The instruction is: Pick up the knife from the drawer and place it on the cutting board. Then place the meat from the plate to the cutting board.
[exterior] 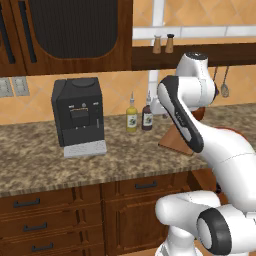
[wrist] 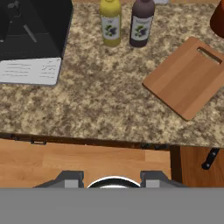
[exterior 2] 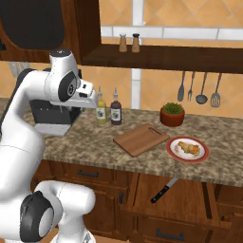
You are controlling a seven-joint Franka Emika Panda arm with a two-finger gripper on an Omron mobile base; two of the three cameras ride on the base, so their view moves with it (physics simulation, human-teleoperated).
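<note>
Drawer (exterior 2: 190,199): we are seeing it standing open under the counter's front edge, below the plate. It is holding the knife (exterior 2: 163,190), which is lying aslant near the drawer's left side, dark handle toward the front, grey blade toward the counter.
Knife, hand view: we are seeing only its dark handle (wrist: 210,158) at the right edge, below the counter's front edge.
Plate (exterior 2: 188,149): we are finding it on the counter (exterior 2: 90,137) near the front edge, just right of the cutting board. It is carrying the meat (exterior 2: 188,149), a browned piece lying at its middle.
Cutting board (exterior 2: 141,139): we are seeing it lying flat and bare on the counter, turned at an angle, its handle slot toward the plant pot (exterior 2: 172,115).
Gripper (wrist: 113,179): we are seeing it hanging above the counter's front edge, left of the board. Its two finger tips are standing apart with nothing between them.
Bottles: a yellow bottle (wrist: 110,22) and a dark bottle (wrist: 141,22) are standing side by side near the back edge, between the coffee machine (exterior: 78,116) and the board.
</note>
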